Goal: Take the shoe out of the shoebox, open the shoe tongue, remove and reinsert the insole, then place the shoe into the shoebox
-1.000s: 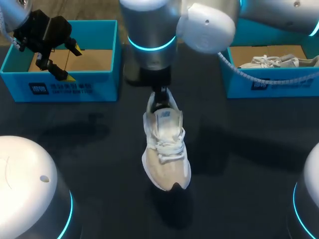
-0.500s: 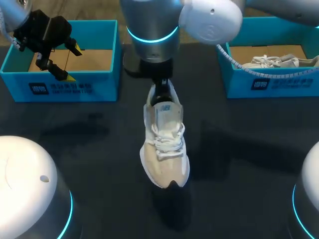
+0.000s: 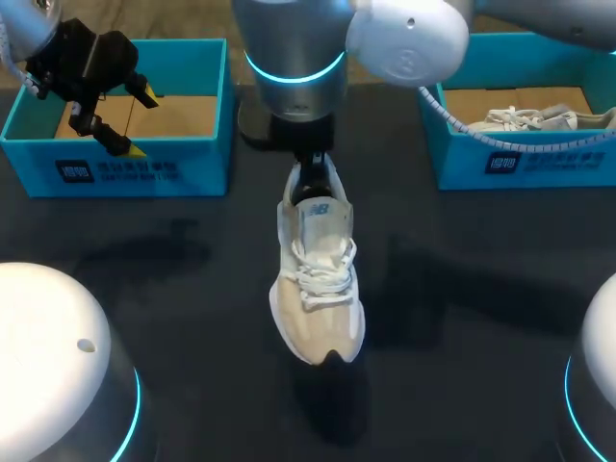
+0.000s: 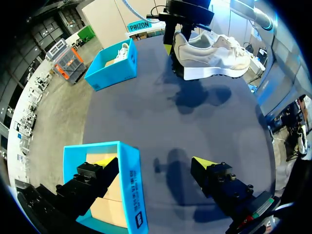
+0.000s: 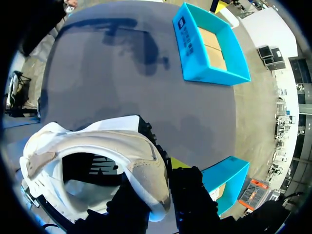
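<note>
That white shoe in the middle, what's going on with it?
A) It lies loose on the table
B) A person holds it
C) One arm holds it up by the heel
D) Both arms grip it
C: the right arm has its jaws shut on the heel of the shoe, which hangs above the table.

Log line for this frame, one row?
right gripper: shut on shoe heel, above mid-table | left gripper: open, over left shoebox wall | stage: shoe out, laces tied

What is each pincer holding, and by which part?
The right pincer holds the white sneaker by its heel collar; the left pincer is open, holding nothing.
</note>
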